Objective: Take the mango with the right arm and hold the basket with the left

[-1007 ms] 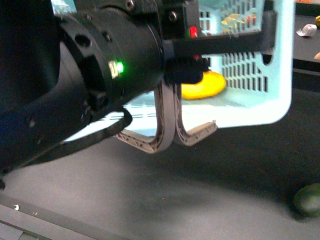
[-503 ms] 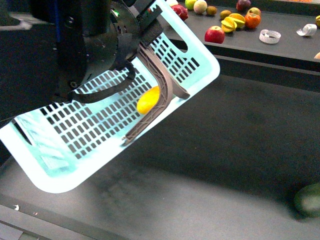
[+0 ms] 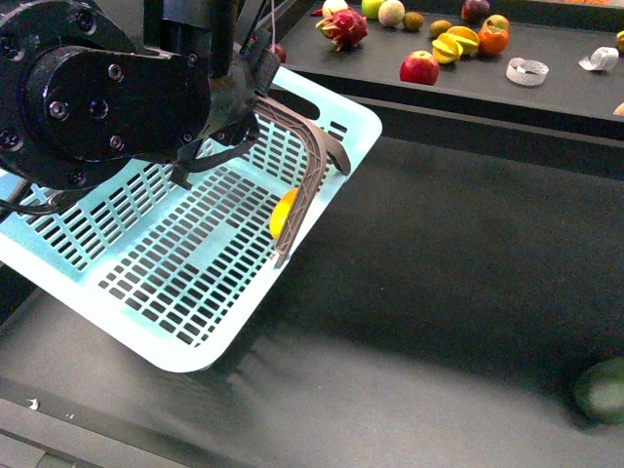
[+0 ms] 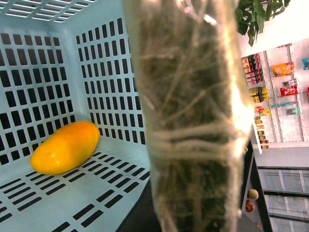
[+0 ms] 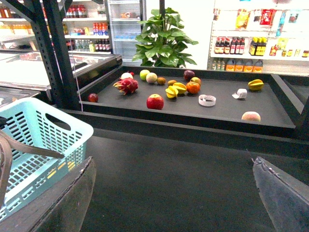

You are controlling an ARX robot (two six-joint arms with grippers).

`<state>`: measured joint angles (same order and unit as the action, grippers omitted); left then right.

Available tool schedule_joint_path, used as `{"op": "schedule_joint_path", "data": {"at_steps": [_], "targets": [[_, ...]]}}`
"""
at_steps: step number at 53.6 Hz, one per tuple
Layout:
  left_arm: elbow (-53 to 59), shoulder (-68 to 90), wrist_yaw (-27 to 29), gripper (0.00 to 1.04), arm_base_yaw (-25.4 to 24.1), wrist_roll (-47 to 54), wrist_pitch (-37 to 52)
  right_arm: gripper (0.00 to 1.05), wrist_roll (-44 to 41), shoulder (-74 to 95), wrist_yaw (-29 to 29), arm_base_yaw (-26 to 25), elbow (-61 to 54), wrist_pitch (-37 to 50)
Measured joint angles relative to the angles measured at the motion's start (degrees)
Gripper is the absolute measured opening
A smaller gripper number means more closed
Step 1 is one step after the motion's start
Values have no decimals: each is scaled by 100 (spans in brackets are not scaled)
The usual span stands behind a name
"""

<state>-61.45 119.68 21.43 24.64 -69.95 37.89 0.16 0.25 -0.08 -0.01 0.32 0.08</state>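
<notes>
One smooth oval mango point(image 4: 65, 147) in slotted basket point(image 3: 175, 283)

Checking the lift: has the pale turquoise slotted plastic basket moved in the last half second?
Yes. The basket swung away from the fruit shelf, towards the camera's left.

Mango point(image 3: 283, 213) inside tilted basket point(image 3: 356, 122)

Basket point(image 3: 195, 283) and left arm point(image 3: 107, 93) block 9–11 o'clock. Dark counter point(image 3: 439, 292) open toward 3; green fruit point(image 3: 600, 390) at 4.
</notes>
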Motion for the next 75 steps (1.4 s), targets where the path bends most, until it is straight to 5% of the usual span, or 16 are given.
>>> {"op": "schedule_joint_path", "data": {"at_steps": [29, 43, 55, 75], "targets": [[-750, 505, -105, 7, -142, -686, -754, 97, 0, 0, 0, 0, 0, 0], [-789, 481, -153, 50, -177, -498, -826, 97, 0, 0, 0, 0, 0, 2], [-72, -188, -155, 100, -192, 59, -424, 97, 0, 0, 0, 0, 0, 0], [2026, -1829, -98, 99, -619, 1237, 688, 97, 0, 0, 0, 0, 0, 2]]}}
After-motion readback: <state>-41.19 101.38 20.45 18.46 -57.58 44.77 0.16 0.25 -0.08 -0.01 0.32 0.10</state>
